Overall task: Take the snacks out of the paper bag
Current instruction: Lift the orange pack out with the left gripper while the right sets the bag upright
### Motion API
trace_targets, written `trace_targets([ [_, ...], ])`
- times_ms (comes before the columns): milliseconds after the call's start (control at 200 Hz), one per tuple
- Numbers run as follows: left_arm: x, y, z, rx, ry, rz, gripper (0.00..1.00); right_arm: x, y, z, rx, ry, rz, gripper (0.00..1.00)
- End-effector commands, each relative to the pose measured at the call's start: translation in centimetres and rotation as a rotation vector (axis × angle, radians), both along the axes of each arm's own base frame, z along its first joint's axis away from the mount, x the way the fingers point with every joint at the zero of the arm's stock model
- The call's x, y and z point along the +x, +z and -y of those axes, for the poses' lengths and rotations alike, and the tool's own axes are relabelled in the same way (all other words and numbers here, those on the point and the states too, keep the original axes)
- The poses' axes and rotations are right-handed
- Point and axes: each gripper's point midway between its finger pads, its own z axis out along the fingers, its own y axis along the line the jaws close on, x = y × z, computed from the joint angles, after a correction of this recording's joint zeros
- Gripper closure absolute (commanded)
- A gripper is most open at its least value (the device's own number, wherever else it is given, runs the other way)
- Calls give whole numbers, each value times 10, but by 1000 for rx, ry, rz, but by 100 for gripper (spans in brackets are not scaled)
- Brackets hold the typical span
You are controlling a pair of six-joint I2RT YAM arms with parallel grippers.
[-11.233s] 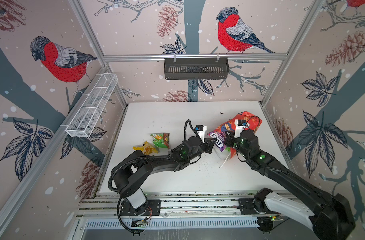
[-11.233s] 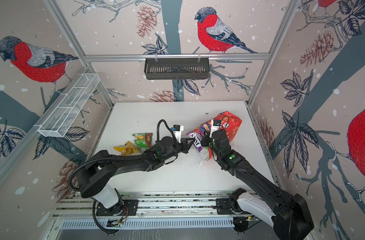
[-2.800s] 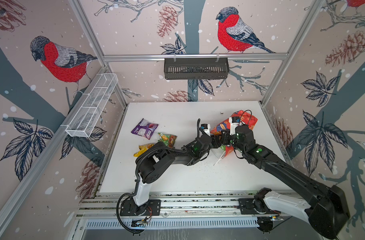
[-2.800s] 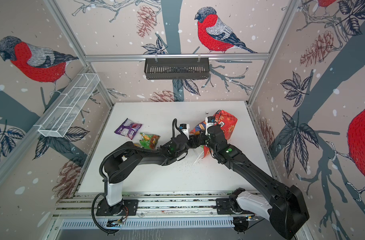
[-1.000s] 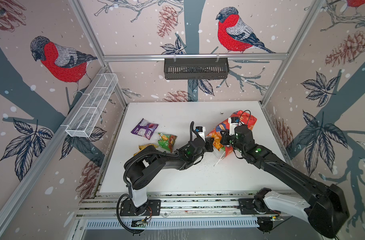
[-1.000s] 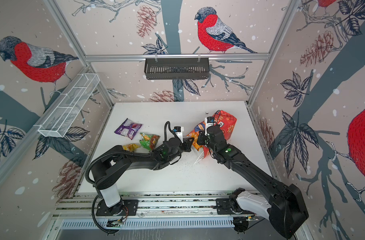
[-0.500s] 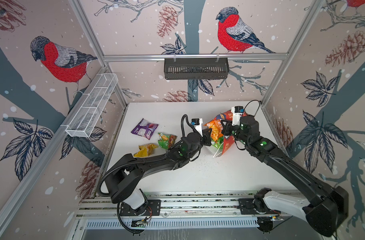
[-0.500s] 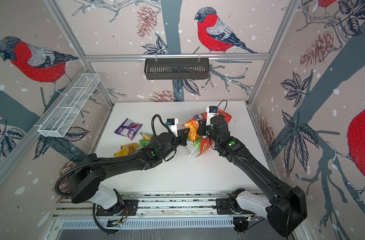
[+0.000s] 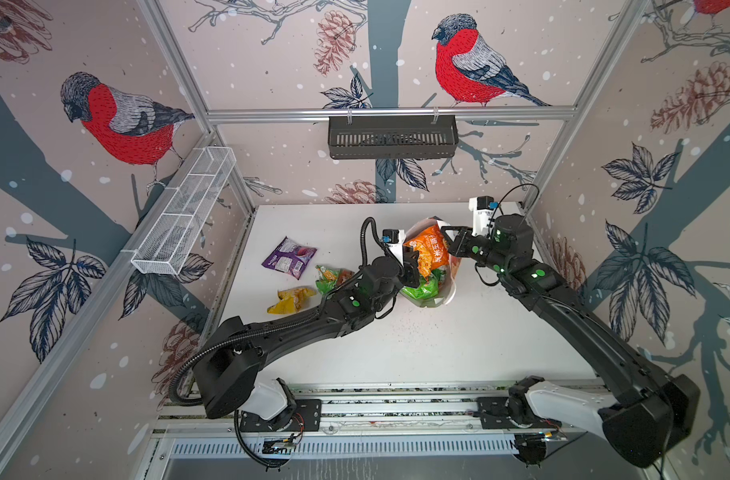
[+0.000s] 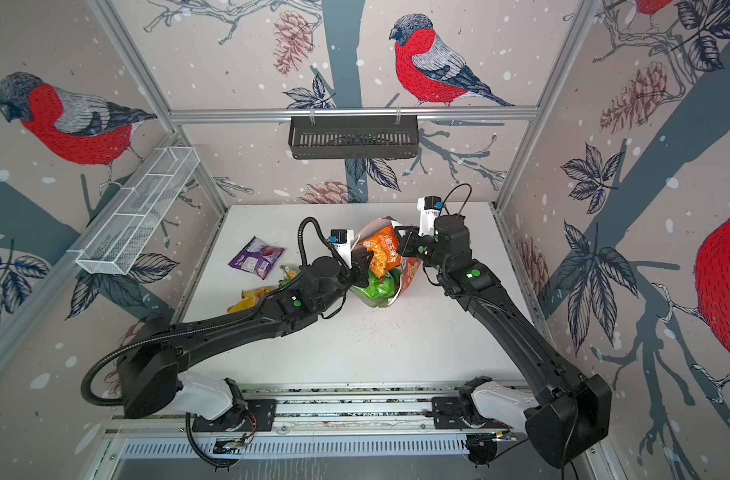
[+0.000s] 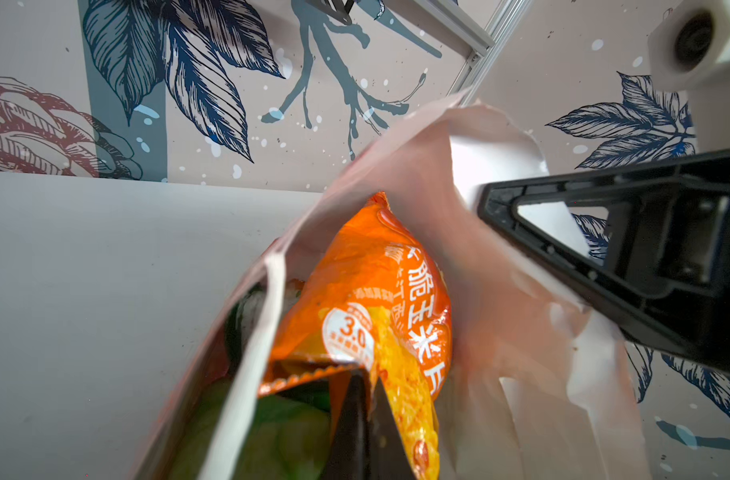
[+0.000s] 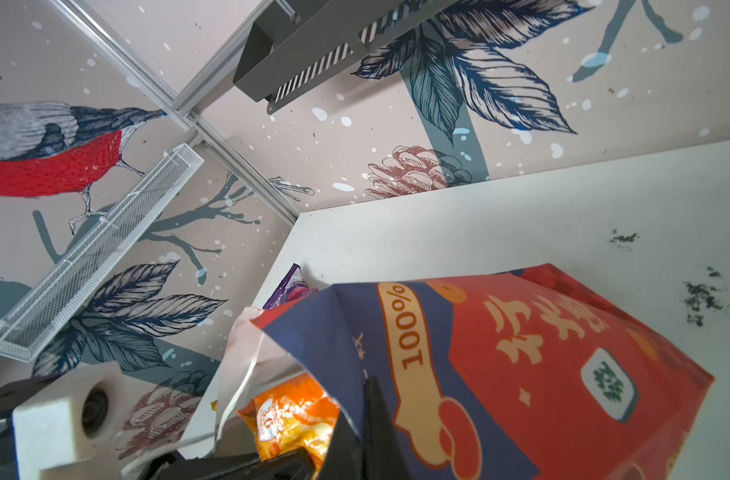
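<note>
Left claw (image 9: pixel 411 259) is right at the mouth of the paper bag (image 9: pixel 453 268), and the left wrist view shows it clearly: the jaws are pinched tight on the lower edge of the orange packet (image 11: pixel 375 299). In both top views that orange packet (image 10: pixel 384 249) stands half out of the bag's opening, printed face up. Beneath it, a bright green packet (image 9: pixel 421 289) sits deep inside against the white lining.

Over to the right claw (image 10: pixel 402 243): it is clamped shut on the bag's rim, and its own wrist view shows the closed tips (image 12: pixel 367 399) biting the blue-and-red paper bag (image 12: pixel 562 365) at the top edge, holding the mouth open toward the left arm. The bag stands right of centre on the white bench (image 9: pixel 396 345), toward the back.

Out on the bench, left of the bag and well apart from it, three packets lie loose: a purple packet (image 9: pixel 289 258) farthest back, a green-red packet (image 9: pixel 332 276) just beside the left arm, and a yellow packet (image 9: pixel 290 300) nearest the front.
</note>
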Motion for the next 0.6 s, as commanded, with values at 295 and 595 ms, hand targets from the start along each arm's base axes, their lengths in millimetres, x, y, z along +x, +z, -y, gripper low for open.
trace_targets([
  [295,3,13,-9,31,41,52,100,7,-10,12,29,-32,-45,100],
  [595,3,18,-12,28,52,65,100,11,-11,23,-33,-77,-39,98],
])
